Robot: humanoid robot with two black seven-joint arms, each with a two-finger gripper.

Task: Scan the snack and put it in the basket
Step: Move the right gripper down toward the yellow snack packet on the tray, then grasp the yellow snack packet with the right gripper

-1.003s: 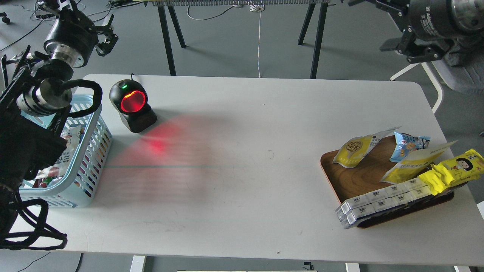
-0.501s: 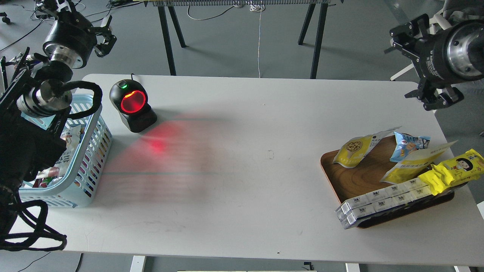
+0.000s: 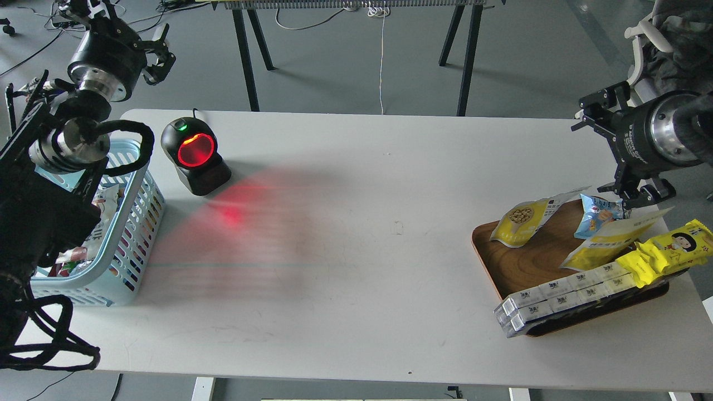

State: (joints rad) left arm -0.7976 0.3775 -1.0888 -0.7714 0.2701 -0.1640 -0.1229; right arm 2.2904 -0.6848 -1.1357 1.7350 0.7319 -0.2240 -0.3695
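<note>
The snack (image 3: 525,220), a yellow-and-white pouch with a round picture of nuts, lies on the back left part of a brown wooden tray (image 3: 526,266) at the table's right. My right gripper (image 3: 611,148) is open and empty, hanging just behind the tray's back right corner, above a small blue packet (image 3: 599,214). The light blue basket (image 3: 132,239) stands at the table's left edge with several packets inside. My left gripper (image 3: 121,32) is open and empty, raised behind the basket, beyond the table's far left corner.
A black scanner (image 3: 195,155) with a glowing red window stands at the back left and casts red light on the white table (image 3: 356,278). The tray also holds a second yellow-and-white pouch (image 3: 610,238), a bright yellow cartoon wrapper (image 3: 665,253) and white boxes (image 3: 557,298).
My right gripper has come down and forward from the upper right corner to just behind the tray. The left arm has barely shifted. The snacks have not moved.
</note>
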